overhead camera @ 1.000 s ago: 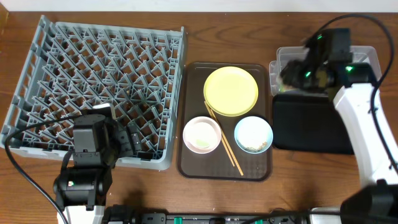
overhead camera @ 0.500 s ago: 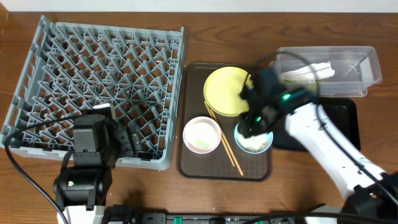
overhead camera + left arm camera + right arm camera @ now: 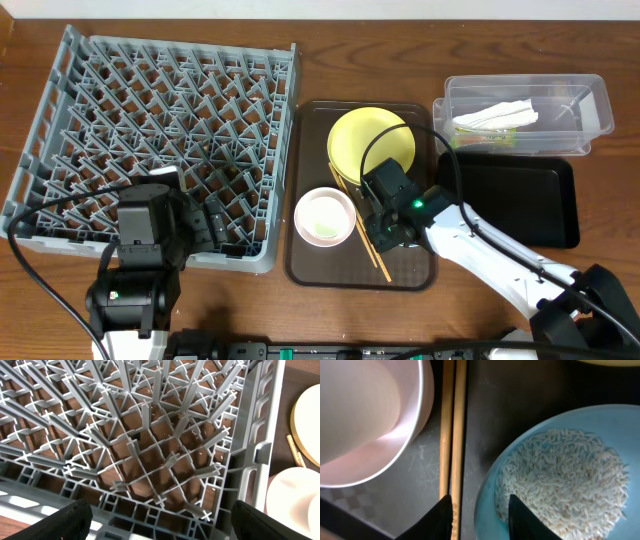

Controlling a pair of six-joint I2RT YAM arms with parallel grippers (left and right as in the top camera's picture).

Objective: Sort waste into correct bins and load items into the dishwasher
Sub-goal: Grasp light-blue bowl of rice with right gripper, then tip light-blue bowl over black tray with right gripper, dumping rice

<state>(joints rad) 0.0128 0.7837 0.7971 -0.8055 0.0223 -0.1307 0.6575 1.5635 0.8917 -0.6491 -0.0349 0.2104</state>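
Note:
The light-blue bowl [image 3: 520, 445] holds beige rice crumbs [image 3: 565, 480] and sits on the dark brown serving tray [image 3: 300, 270]. My right gripper [image 3: 480, 515] is open and low over it, with one finger inside the rim on the rice and one outside by the chopsticks [image 3: 452, 425]. In the overhead view this gripper [image 3: 385, 215] hides the blue bowl. The pinkish-white bowl [image 3: 325, 217] and the pale-yellow plate [image 3: 365, 140] are on the same tray. My left gripper [image 3: 160, 520] is open and empty above the near right corner of the grey dish rack [image 3: 150, 120].
The clear tub [image 3: 590, 105] at the back right holds the white napkin [image 3: 495, 115] and the green-and-orange sachet [image 3: 485, 133]. The black tray [image 3: 510, 200] lies in front of it, right of the serving tray.
My right arm swung from the clear tub leftward to the serving tray and came down over the blue bowl. The napkin and sachet now show in the tub. The left arm has not moved.

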